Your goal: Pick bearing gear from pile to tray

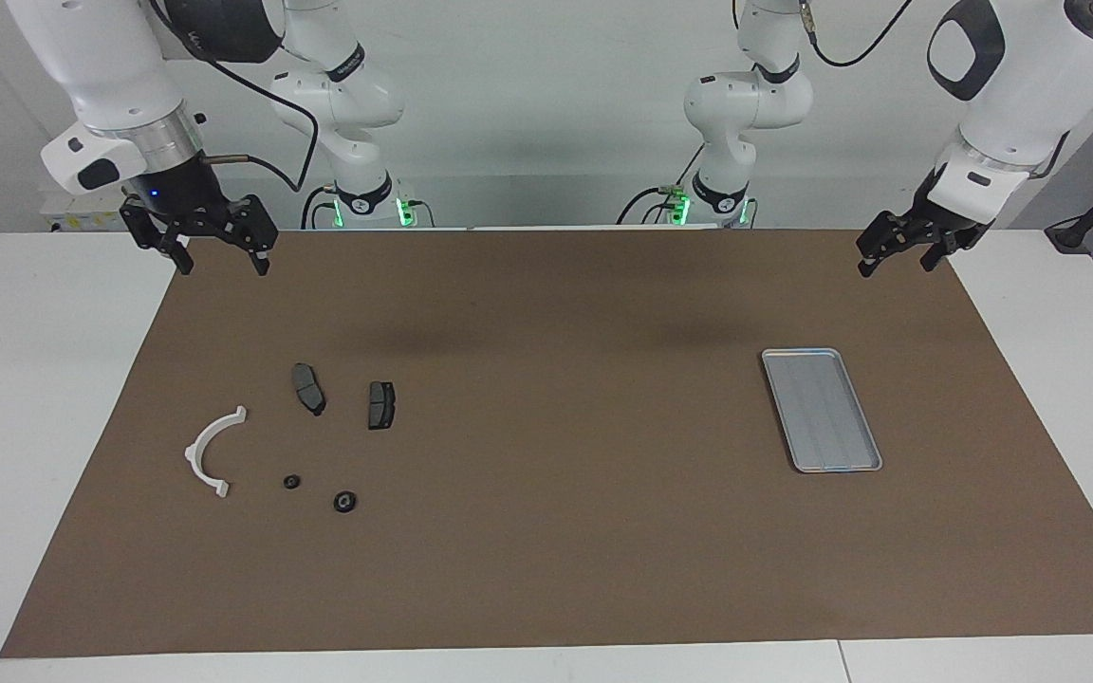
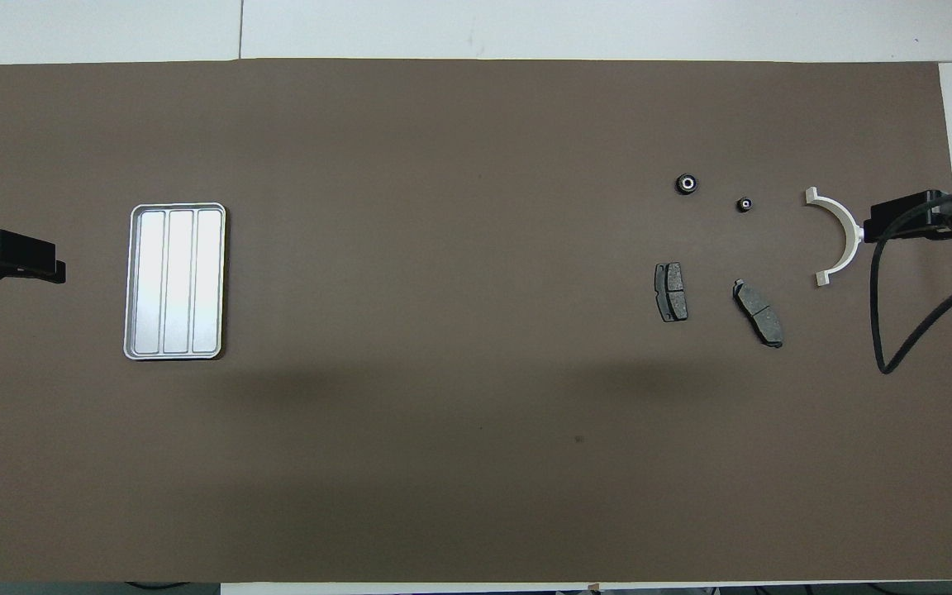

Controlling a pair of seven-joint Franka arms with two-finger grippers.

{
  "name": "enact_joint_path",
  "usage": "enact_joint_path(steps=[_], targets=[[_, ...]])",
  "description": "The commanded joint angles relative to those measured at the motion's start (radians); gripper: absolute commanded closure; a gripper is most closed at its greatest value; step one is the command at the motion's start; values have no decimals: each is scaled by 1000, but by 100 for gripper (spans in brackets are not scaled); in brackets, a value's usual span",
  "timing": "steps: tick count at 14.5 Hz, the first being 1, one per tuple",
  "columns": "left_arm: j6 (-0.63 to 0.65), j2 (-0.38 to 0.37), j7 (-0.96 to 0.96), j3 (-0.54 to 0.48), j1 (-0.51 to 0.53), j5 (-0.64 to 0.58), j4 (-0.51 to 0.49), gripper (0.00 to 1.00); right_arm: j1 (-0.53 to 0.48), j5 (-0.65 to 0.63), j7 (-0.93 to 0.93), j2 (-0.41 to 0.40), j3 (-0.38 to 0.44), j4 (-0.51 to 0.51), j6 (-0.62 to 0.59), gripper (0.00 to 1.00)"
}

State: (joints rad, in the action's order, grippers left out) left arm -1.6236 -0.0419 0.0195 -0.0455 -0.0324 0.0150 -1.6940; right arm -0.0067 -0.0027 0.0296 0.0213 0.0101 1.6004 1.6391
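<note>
Toward the right arm's end of the counter: pile, loosely spread so I can take each piece alone. White bracket (image 1: pixel 212 452); two brake pads (image 1: pixel 308 388), (image 1: pixel 380 404); two black rings, the larger (image 1: pixel 345 501) my likely bearing gear, the smaller (image 1: pixel 291 482) beside it. Tray (image 1: pixel 822 410) bare, toward the left arm's end. Right gripper (image 1: pixel 221 258) and left gripper (image 1: pixel 898 256) wait raised, fingers apart, holding nothing. Brown mat (image 1: pixel 546 531) on white counter; pale wall.
</note>
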Motion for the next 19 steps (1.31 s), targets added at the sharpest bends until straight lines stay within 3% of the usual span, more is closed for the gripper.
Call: enact_joint_path(steps=[1, 14, 19], targets=[[-9, -10, -13, 1, 3, -12, -7, 0, -15, 21, -27, 9, -6, 9, 16, 0], [-9, -10, -4, 3, -1, -12, -10, 0, -7, 16, -27, 5, -12, 16, 16, 0], [-4, -13, -4, 4, -9, -12, -10, 0, -2, 20, -25, -82, -12, 1, 44, 0]])
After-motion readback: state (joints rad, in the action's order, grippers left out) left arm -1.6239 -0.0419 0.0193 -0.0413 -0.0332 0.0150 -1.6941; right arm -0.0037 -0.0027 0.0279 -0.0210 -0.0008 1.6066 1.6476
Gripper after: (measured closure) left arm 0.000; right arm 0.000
